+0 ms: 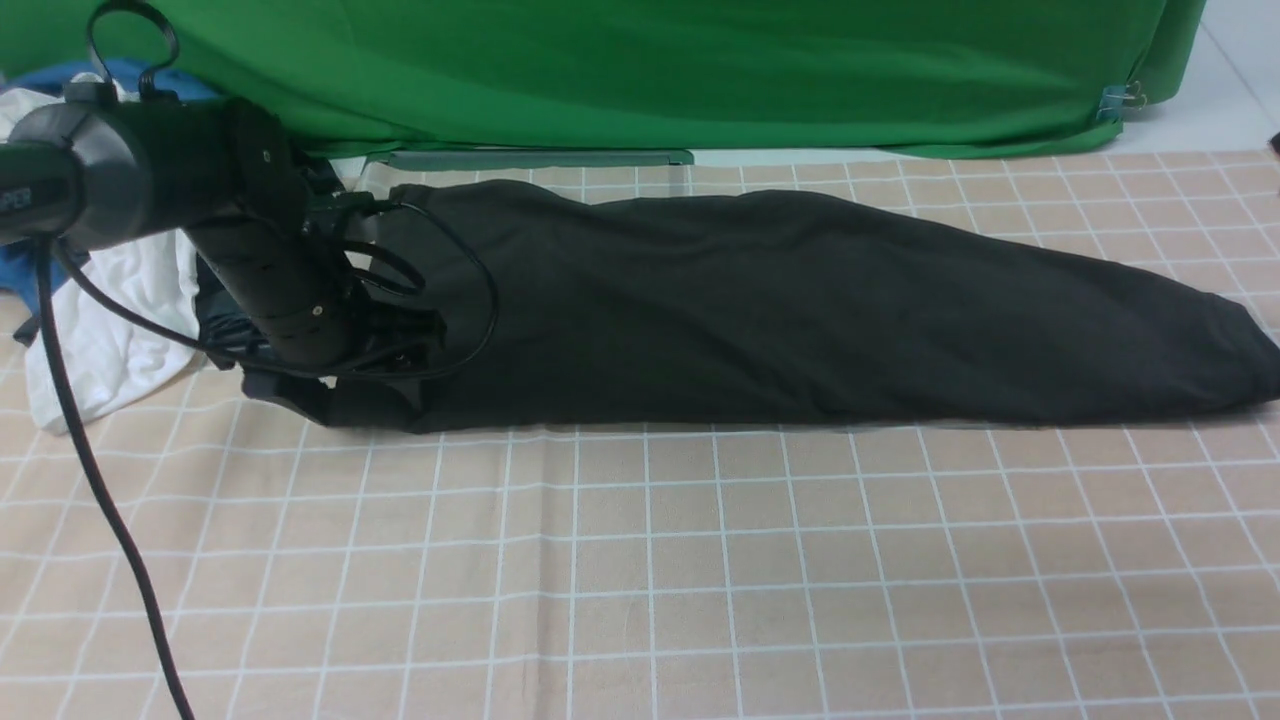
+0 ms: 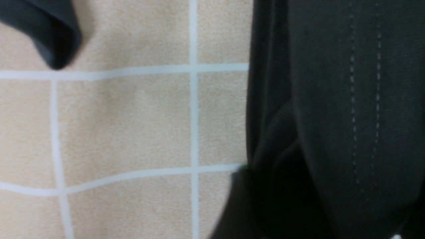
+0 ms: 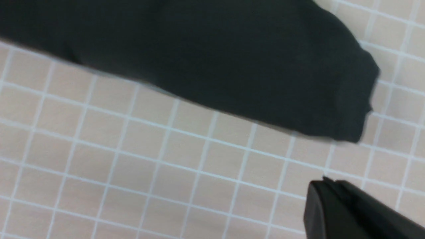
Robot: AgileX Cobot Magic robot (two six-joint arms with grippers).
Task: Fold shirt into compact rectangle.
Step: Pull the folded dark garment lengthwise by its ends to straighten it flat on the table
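Beige checked table [image 1: 640, 580] holds the black cotton T-shirt [image 1: 780, 310] folded lengthwise; left gripper [image 1: 345, 395], spread at nine o'clock, and right gripper [image 3: 332, 194], pressed together empty, probably must fold it crosswise next.

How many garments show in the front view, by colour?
Black: 1, the shirt
White: 1, the white garment
Blue: 1, the blue cloth, mostly hidden behind the left arm
Dark navy: 1, the garment in the pile behind the left gripper
Total: 4

The shirt [image 1: 800, 310] is matt knit cloth (tablecloth [image 1: 640, 580] fuzzier).
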